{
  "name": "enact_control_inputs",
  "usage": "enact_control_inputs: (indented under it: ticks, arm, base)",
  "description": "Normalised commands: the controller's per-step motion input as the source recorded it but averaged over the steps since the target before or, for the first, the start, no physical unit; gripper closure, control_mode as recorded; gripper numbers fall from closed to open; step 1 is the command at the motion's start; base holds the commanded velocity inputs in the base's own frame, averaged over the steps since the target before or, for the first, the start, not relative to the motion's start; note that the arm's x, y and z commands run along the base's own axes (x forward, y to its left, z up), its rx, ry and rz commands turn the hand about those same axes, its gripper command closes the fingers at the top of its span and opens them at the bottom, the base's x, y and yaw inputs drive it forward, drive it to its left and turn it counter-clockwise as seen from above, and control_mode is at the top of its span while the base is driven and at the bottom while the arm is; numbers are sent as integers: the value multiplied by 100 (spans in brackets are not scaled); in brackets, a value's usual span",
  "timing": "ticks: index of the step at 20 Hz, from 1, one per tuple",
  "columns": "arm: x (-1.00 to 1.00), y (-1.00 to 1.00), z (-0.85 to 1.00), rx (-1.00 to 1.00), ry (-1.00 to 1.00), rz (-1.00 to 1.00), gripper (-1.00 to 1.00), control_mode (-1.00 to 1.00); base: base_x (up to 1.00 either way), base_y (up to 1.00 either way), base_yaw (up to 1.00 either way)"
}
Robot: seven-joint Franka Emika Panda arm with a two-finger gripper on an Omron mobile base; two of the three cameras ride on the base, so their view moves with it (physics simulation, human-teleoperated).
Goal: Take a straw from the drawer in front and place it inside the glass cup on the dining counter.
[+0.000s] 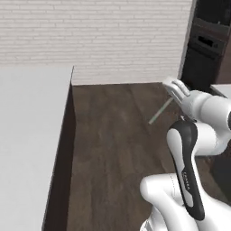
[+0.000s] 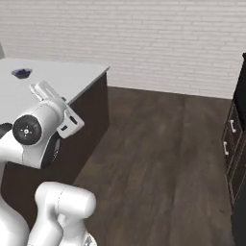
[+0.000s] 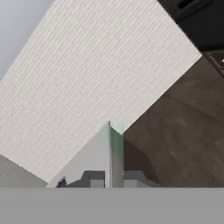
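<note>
End effector (image 1: pixel 173 89) clamped on straw (image 1: pixel 161 111), carried over floor | straw juts toward 7 o'clock in left base view | worktop (image 1: pixel 27 135) at 9 o'clock | risk: thin straw pivots or slips out mid-swing; cup unseen

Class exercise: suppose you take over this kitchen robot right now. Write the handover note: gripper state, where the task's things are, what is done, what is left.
Gripper: shut on the straw, which sticks out ahead of the hand, raised over the wood floor.
Dining counter: to the arm's left, white top; a small bowl with blue contents sits at its far end.
Glass cup and drawer: I cannot make them out from here.
Done: the straw is in the grip.
Left: find the cup on the counter, carry the straw over, drop it in.
</note>
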Motion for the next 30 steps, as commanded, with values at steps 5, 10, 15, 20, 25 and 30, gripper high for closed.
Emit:
enact_control_inputs:
  ticks: [5,10,15,20,25,30]
  arm:
    - [0,0,0,0,0,0,100,100]
    - [0,0,0,0,0,0,100,100]
    - [0,0,0,0,0,0,100,100]
    - [0,0,0,0,0,0,100,100]
    - [0,0,0,0,0,0,100,100]
    - [0,0,0,0,0,0,100,100]
  base:
    - [100,-24,55]
    - [100,-39,45]
    - [100,-50,42]
    - [100,-53,38]
    - [99,-55,35]
    - [91,-59,33]
